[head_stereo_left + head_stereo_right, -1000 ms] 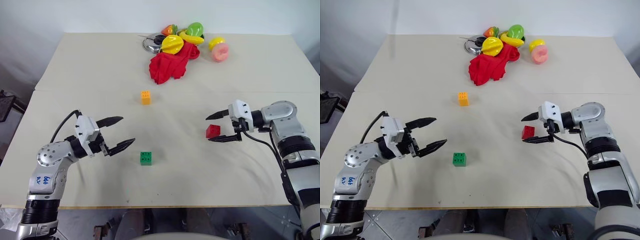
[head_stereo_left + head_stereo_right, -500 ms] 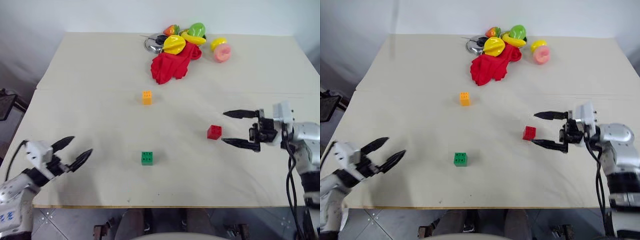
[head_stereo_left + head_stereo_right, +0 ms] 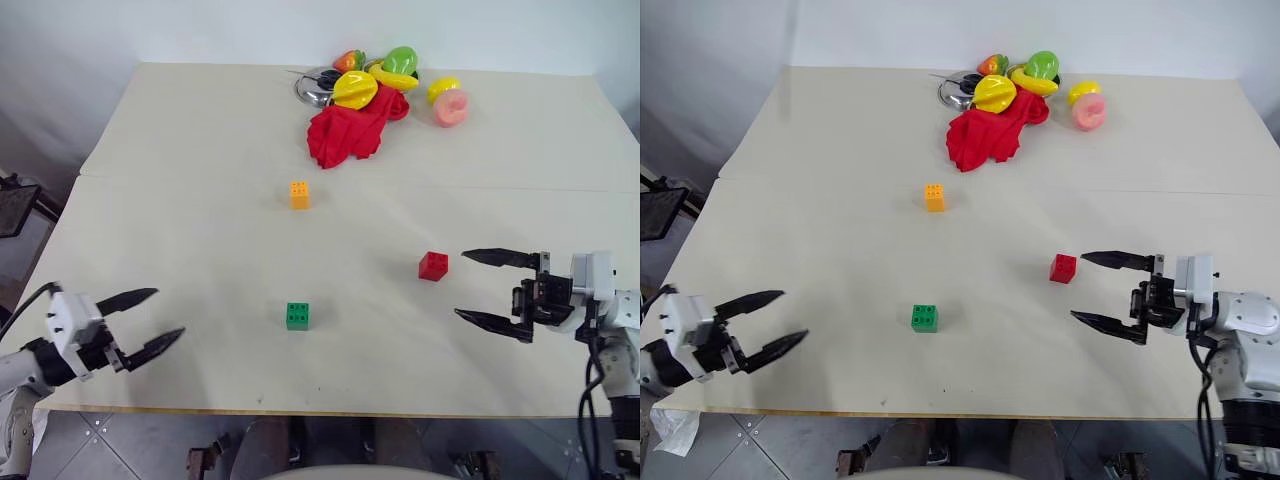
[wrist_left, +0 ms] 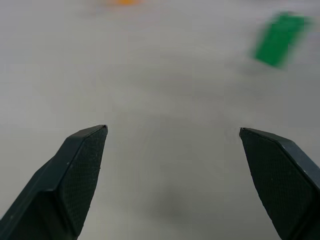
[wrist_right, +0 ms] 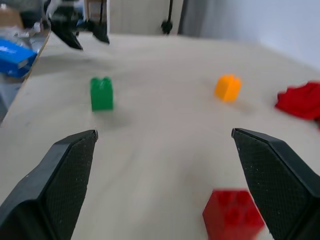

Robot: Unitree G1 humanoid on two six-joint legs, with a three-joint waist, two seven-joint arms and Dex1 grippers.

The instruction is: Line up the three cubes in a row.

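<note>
Three studded cubes stand apart on the beige table [image 3: 200,220]. The orange-yellow cube [image 3: 299,194] is farthest back, the green cube [image 3: 297,316] sits nearer the front edge, and the red cube [image 3: 433,265] lies to the right. My left gripper [image 3: 158,320] hangs open at the table's front left corner, well left of the green cube [image 4: 278,39]. At the right, my right gripper [image 3: 475,285] is open and level, pointing left, a short way right of the red cube [image 5: 232,214] and not touching it. Neither holds anything.
At the back of the table lies a crumpled red cloth [image 3: 345,132] with yellow, green and pink toy fruits [image 3: 395,75] and a metal bowl [image 3: 318,85] around it. A seam [image 3: 200,176] crosses the table behind the orange-yellow cube.
Both arms have drawn back from the cubes. The left gripper went from beside the green cube to the front left corner; the right gripper pulled away from around the red cube. The cubes stayed put.
</note>
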